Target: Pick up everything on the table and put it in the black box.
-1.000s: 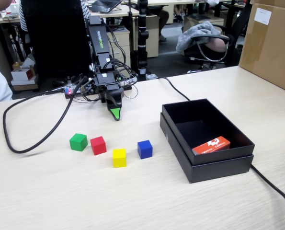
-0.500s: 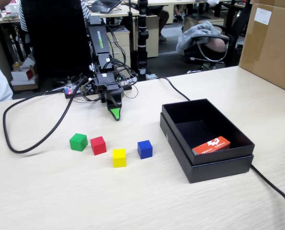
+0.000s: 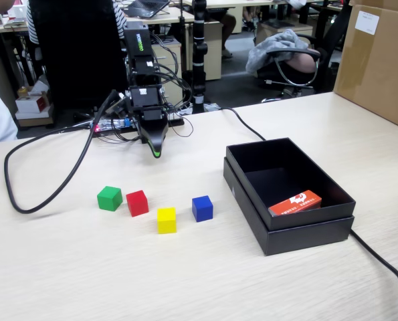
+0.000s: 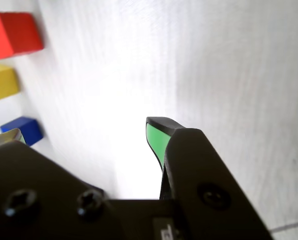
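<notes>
The 4 cubes sit in a loose row on the table (image 3: 65,267), green cube (image 3: 110,198) leftmost, then red cube (image 3: 137,202), yellow cube (image 3: 166,220) and blue cube (image 3: 202,208), with the black box (image 3: 242,184) just to their right. The claw (image 3: 156,152) hangs empty beyond the row, and the wrist view shows its jaws well apart. I'd say the reach goes best if it comes down straight over 1 cube, straddling it squarely without nudging its neighbour.

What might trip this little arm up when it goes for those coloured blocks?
The red cube sits very close to the green cube, so a jaw of the gripper may nudge one while closing on the other. The black box has a raised rim; a cube carried low might hit it. The thick black cable curves near the green cube and could snag the arm.
</notes>
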`<action>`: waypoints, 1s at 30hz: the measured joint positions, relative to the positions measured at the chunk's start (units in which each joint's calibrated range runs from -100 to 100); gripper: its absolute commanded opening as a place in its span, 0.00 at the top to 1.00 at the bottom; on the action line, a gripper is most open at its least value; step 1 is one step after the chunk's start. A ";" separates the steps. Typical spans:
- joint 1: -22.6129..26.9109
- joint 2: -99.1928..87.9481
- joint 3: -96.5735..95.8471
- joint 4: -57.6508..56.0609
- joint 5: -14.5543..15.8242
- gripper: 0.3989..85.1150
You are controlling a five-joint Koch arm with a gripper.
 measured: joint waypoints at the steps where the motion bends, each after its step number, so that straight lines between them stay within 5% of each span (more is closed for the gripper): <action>1: -0.34 1.04 2.01 -2.40 0.05 0.44; 9: -7.81 23.30 31.22 -21.37 -0.54 0.44; 17: -13.24 47.38 45.92 -22.92 -2.15 0.44; 30: -15.04 73.66 58.42 -22.92 -2.74 0.44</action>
